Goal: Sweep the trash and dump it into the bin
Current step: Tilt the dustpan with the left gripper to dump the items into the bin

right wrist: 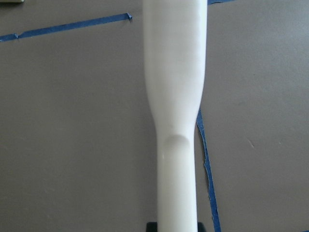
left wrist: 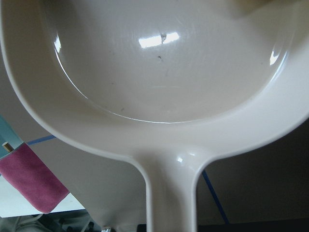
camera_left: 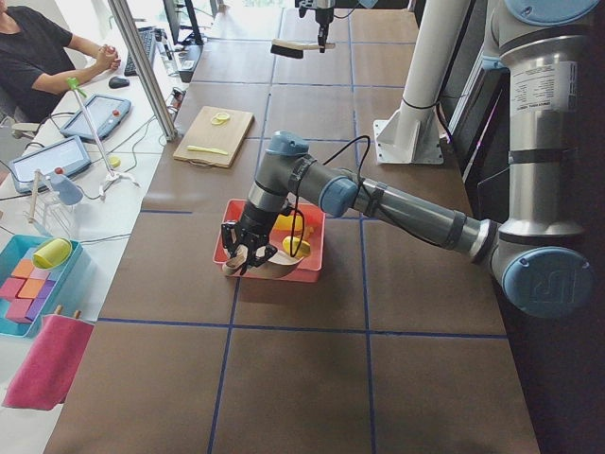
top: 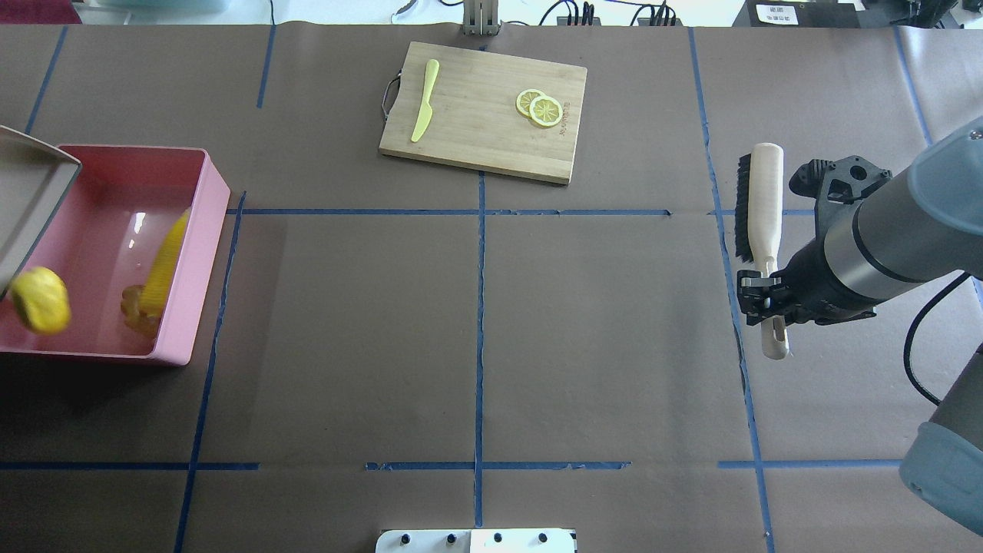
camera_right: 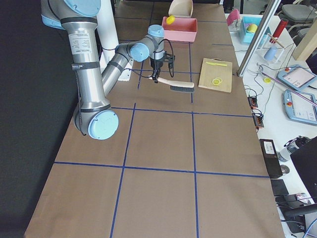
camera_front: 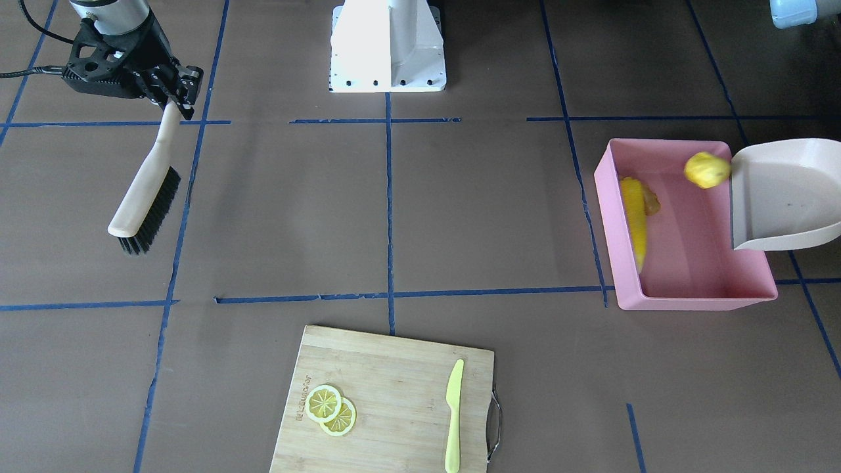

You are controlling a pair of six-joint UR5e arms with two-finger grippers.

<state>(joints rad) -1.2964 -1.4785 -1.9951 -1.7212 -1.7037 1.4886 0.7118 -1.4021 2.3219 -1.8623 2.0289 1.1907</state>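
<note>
The pink bin (camera_front: 683, 297) (top: 201, 253) stands at the table's end on my left side. In it lie the corn cob (camera_front: 635, 220) (top: 165, 265) and the ginger root (camera_front: 652, 200) (top: 137, 307). The yellow lump (camera_front: 706, 169) (top: 40, 299) is at the lip of the tilted cream dustpan (camera_front: 782, 194) (left wrist: 164, 72), over the bin. My left gripper (camera_left: 241, 253) is shut on the dustpan's handle (left wrist: 171, 193). Over the table's other half, my right gripper (camera_front: 172, 92) (top: 760, 296) is shut on the handle of the brush (camera_front: 141, 197) (top: 764, 207), held above the table.
A wooden cutting board (camera_front: 394, 387) (top: 476, 130) lies at the table's far edge with two lemon slices (camera_front: 330, 408) and a yellow-green knife (camera_front: 453, 414). The white robot base (camera_front: 387, 46) stands at the middle of the table's near edge. A person (camera_left: 38, 47) sits beside the table.
</note>
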